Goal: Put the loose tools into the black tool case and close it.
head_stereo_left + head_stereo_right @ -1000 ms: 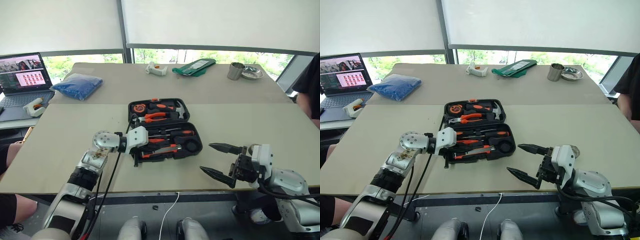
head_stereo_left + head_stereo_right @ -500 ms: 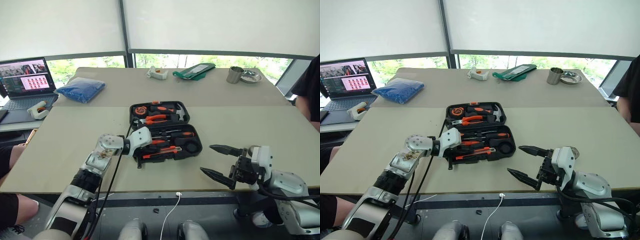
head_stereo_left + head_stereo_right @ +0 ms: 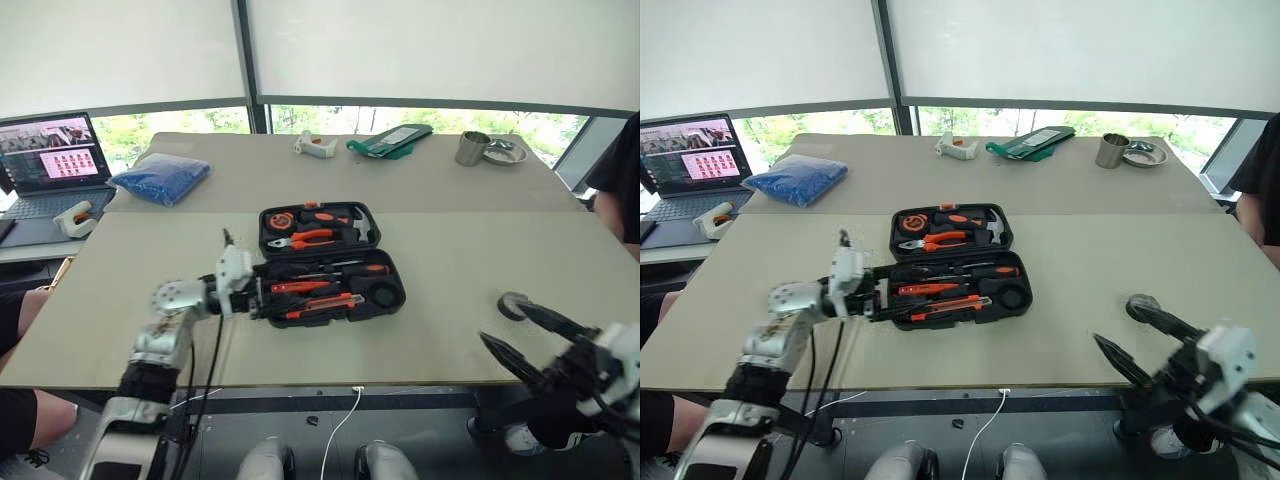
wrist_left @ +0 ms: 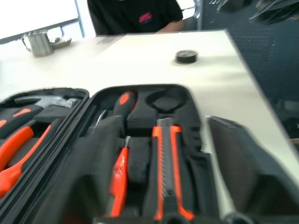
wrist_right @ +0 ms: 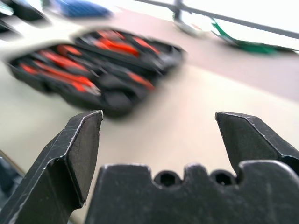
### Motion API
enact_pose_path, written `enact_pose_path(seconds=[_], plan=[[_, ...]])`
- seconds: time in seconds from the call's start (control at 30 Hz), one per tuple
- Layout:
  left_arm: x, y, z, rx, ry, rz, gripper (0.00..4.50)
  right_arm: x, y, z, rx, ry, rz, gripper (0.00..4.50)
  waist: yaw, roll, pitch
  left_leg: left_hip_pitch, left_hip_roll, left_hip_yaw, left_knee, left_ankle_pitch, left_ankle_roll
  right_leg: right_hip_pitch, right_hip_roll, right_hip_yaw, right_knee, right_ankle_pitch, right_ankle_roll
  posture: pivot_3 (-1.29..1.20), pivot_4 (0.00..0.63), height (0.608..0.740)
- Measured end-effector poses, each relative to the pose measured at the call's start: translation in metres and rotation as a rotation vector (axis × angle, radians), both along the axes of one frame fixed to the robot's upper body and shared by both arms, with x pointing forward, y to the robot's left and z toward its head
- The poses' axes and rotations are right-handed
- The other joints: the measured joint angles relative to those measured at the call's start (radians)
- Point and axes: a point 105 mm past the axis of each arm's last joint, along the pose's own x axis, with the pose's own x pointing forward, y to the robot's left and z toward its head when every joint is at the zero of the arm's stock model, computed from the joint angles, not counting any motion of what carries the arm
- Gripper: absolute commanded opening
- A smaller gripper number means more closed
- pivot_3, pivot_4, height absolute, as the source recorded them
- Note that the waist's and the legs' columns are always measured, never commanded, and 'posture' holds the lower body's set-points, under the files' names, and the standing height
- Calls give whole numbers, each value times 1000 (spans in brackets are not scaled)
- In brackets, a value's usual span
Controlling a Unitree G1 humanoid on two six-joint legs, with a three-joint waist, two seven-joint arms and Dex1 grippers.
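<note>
The black tool case [image 3: 400,293] lies open in the middle of the table, lid flat behind it. In its slots sit a black-and-orange screwdriver [image 4: 124,102], a slim orange driver [image 4: 119,175] and the utility knife [image 4: 166,172]. My left gripper [image 3: 245,275] is at the case's left edge, pointing across it, open and holding nothing. A small black tape roll [image 3: 513,303] lies loose on the table to the right of the case. My right gripper [image 3: 500,320] is open near the table's front right edge, its upper finger reaching the roll.
A laptop [image 3: 55,160] and a white gun-shaped item [image 3: 75,215] are at the far left, a blue bag [image 3: 160,172] to the right of them. Along the back are another white item [image 3: 315,146], a green pouch [image 3: 390,137] and a metal cup [image 3: 470,147]. A person [image 3: 620,170] sits at the right edge.
My left gripper has pulled back left from over the case and opened. My right arm has swung right and back toward the table's front edge, still open.
</note>
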Motion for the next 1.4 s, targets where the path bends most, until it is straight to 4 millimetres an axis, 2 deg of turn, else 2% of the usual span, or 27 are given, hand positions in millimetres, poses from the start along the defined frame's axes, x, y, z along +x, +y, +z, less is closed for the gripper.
enact_pose_path(seconds=[0.07, 0.1, 0.13, 0.27, 0.33, 0.43, 0.53, 0.77, 1.03, 1.13, 1.27, 1.4], plan=[[-13, 14, -7, 32, 34, -2, 4481, -16, -18, -10, -17, 17, -93, 4500, -4, 0, 0, 1, 0, 0, 0, -1, -1, 0, 0, 0, 0, -2, -3, 0, 150, 740], [-17, 19, -11, 44, 50, 0, 4481, -22, -24, -15, -26, 28, -128, 4500, -5, 1, 0, 1, 0, 0, 0, -4, -7, 0, -1, 0, 0, -2, -3, 0, 150, 740], [-25, 26, -17, 59, 74, 14, 4481, -33, -34, -26, -33, 61, -187, 4500, -7, 1, 0, 1, 0, 0, -1, -5, -9, 0, -2, 0, 0, -2, -3, 0, 150, 740], [-38, 29, -19, 28, 92, 29, 4481, -52, -46, -48, -68, 147, -253, 4500, -10, 3, 1, 1, 0, 0, -1, -6, -10, 0, -8, 0, 0, -2, -3, 0, 150, 740], [-41, 28, -11, -25, 89, 32, 4481, -40, -47, -41, -91, 147, -237, 4500, -14, 5, 2, 1, 0, 0, -1, -7, -10, 0, -9, 1, 0, -2, -3, 0, 150, 740], [-43, 16, 1, -81, 43, 19, 4481, -1, -45, -11, -168, 122, -174, 4500, -31, 7, 3, 5, -2, 2, 0, -7, -8, 2, -11, 1, 0, -2, -3, 0, 150, 740], [-43, 9, 3, -103, 31, 12, 4481, 32, -35, 6, -279, 178, -74, 4500, -31, 6, 3, 7, -4, 2, -1, -7, -9, 2, -9, 0, 1, -2, -3, 0, 150, 740], [-42, 0, 5, -81, 17, -24, 4481, 71, -19, 1, -368, 425, 82, 4500, -9, 6, 3, 0, -4, 0, -3, -6, 0, 0, -4, -1, 1, -5, 3, 0, 150, 740], [-50, -7, -4, -70, 34, -20, 4481, 91, -32, -17, -409, 554, 42, 4500, -10, 5, 4, -1, -7, 2, 1, -14, 5, 1, -9, 0, -2, -5, 6, 0, 150, 740], [-51, -8, -3, -70, 29, -21, 4481, 96, -36, -17, -424, 566, 28, 4500, -9, 5, 4, -1, -7, 2, 1, -14, 5, 1, -8, -1, -1, -6, 8, 0, 150, 740], [-50, -10, -1, -74, 21, -18, 4481, 100, -43, -28, -442, 628, 14, 4500, -12, 5, 4, 0, -7, 2, 1, -14, 5, 1, -8, -1, -1, -8, 10, 0, 150, 740], [-49, -11, 1, -73, 12, -24, 4500, 107, -42, -31, -420, 649, 18, 3518, -16, 5, 4, 1, -6, 2, 2, -13, 4, 2, -8, 0, 0, -7, 10, 0, 150, 740]])
